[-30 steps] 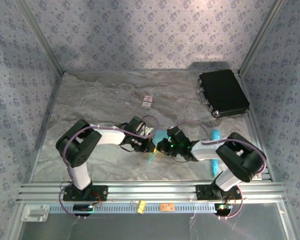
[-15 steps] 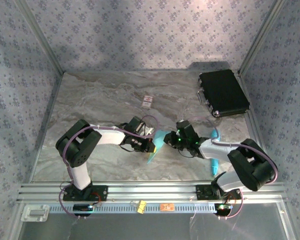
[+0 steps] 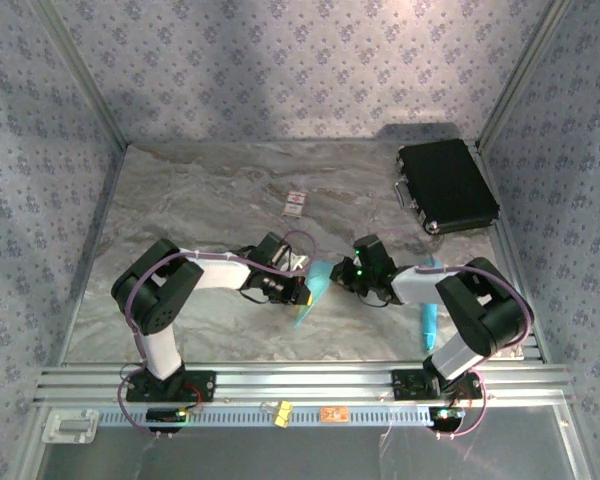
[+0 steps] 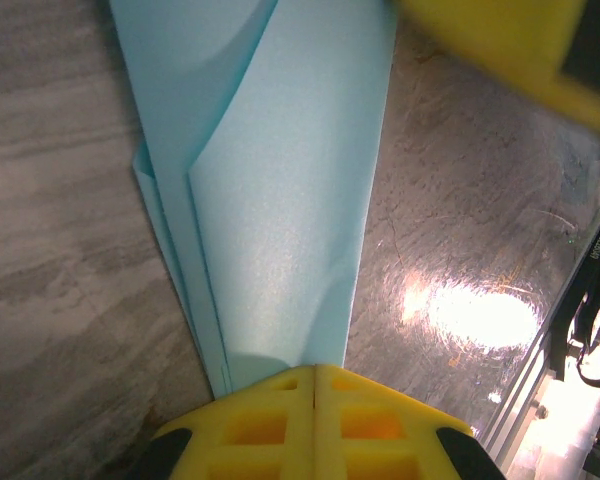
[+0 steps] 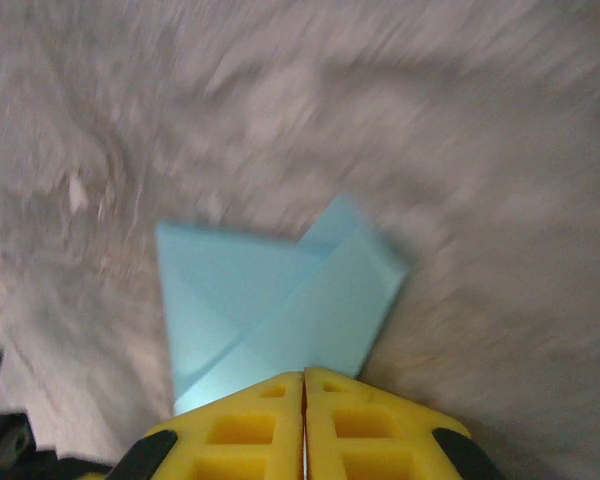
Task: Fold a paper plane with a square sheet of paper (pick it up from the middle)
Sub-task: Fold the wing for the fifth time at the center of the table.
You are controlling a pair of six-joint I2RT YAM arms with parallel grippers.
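The thin light-blue paper sheet is already folded into a narrow layered wedge. It lies between the two arms near the middle of the grey marbled bench.

The left hand has its yellow pads pressed together, pinching the narrow end of the sheet. The right hand is also pressed together, sliding over the folded sheet without gripping it. That view is blurred.

Step in hand looks like setting or tightening a crease with only the left hand holding the sheet. To do it well:
- Keep the left pinch fixed as the anchor.
- Move the right hand slowly along the fold line so the layers stay stacked and don't fan out.
- Don't drag the sheet hard with the right hand — paper this thin would probably tear or slip out of the pads.
- Keep the sheet on the bench so the flap can be pressed flat against it.

Against the frame a second ago, the right hand has shifted toward the far side of the bench. Its elbow has swung in too, so more of the slim cyan pen-like stick shows below the forearm. The left arm hasn't moved, and the sheet stays put under the left hand. The black flat case and the small white card with red marks are unchanged.
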